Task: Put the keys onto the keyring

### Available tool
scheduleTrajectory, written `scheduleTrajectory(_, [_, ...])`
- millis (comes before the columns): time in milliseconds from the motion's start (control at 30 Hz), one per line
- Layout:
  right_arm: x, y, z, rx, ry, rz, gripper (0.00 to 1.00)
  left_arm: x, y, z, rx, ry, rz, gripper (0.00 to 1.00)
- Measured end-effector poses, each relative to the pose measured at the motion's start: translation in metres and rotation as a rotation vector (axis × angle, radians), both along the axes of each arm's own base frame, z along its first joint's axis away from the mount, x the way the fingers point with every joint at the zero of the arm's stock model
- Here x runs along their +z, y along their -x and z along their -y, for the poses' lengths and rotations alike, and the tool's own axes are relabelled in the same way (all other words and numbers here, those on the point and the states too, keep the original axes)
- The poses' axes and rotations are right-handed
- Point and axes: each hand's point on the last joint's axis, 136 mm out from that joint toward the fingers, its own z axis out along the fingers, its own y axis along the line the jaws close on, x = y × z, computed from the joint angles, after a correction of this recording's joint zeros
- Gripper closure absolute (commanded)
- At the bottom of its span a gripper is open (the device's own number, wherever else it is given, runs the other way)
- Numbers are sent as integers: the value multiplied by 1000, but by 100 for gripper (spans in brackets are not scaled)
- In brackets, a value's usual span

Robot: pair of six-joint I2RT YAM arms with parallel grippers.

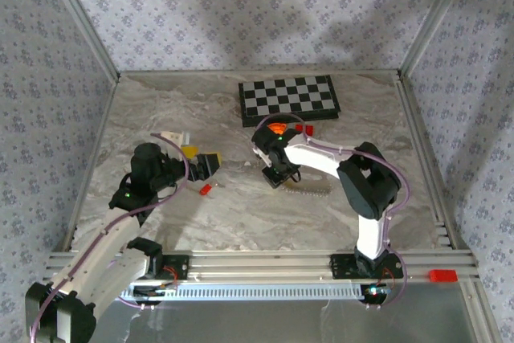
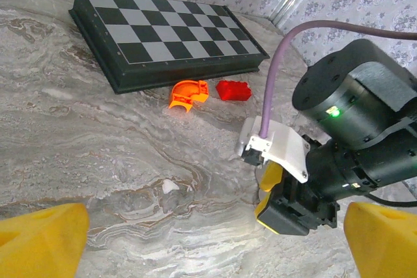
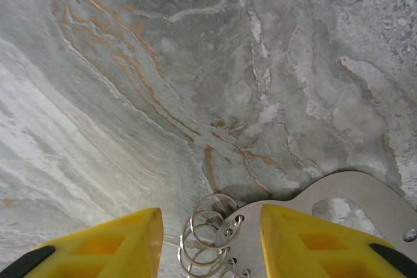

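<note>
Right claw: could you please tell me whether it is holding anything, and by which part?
Nothing held yet, it seems: the right claw straddles the wire rings on the table, with a gap beside one finger.

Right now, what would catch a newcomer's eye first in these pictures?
The black-and-white chessboard at the far end of the marbled table, with an orange curved piece and a red block just before it. Then the silvery coiled wire rings between the right pincer's yellow fingers.

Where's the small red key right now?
In the top view, the red key lies on the table left of centre, just on the near side of the open left tool, apart from it.
</note>
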Motion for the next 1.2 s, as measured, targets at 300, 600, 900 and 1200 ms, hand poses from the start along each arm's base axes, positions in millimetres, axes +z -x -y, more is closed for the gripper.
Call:
scheduleTrajectory(300, [-5,1,4,21,76,9,60,0,0,0,0,0,0,0])
scheduleTrajectory(600, [-7,4,10,28,116,7,61,0,0,0,0,0,0,0])
scheduleTrajectory(900, [-12,5,11,33,135,1,63,0,0,0,0,0,0,0])
scheduleTrajectory(1200, [-12,2,11,42,152,14,70,2,1,0,0,3,6,0])
